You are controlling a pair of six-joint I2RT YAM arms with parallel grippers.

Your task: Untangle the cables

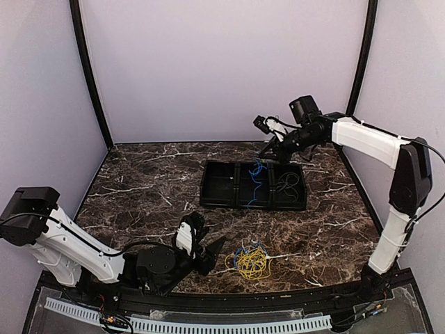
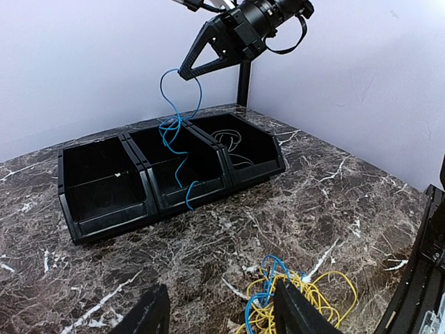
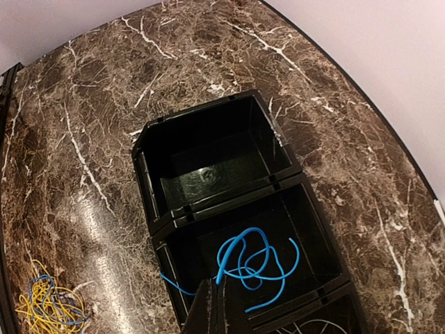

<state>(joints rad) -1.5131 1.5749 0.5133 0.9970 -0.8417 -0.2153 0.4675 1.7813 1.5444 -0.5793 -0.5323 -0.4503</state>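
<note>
The dark marble table [image 1: 139,181] carries a black tray [image 1: 208,186] with three compartments in a row, set toward the far side and a little right of the middle.

The right arm reaches in from the far right. The right fingers [image 2: 185,72] hang above the tray, clenched on one end of the blue cable [image 2: 174,132]. That cable drops from the fingertips in loose curls into the middle compartment. Its lower end lies over the tray's near wall.

The left arm sits low at the near left edge. The left fingers [image 1: 207,236] are spread apart and grasp nothing, pointing right just beside the loose pile on the table.

The light grey cable [image 1: 287,182] lies coiled in the tray's right compartment.

On the table near the front edge, well apart from the tray, rests a tangle of yellow and blue cable [image 1: 252,261]. It is mostly yellow, with a few blue loops along its far side.
</note>
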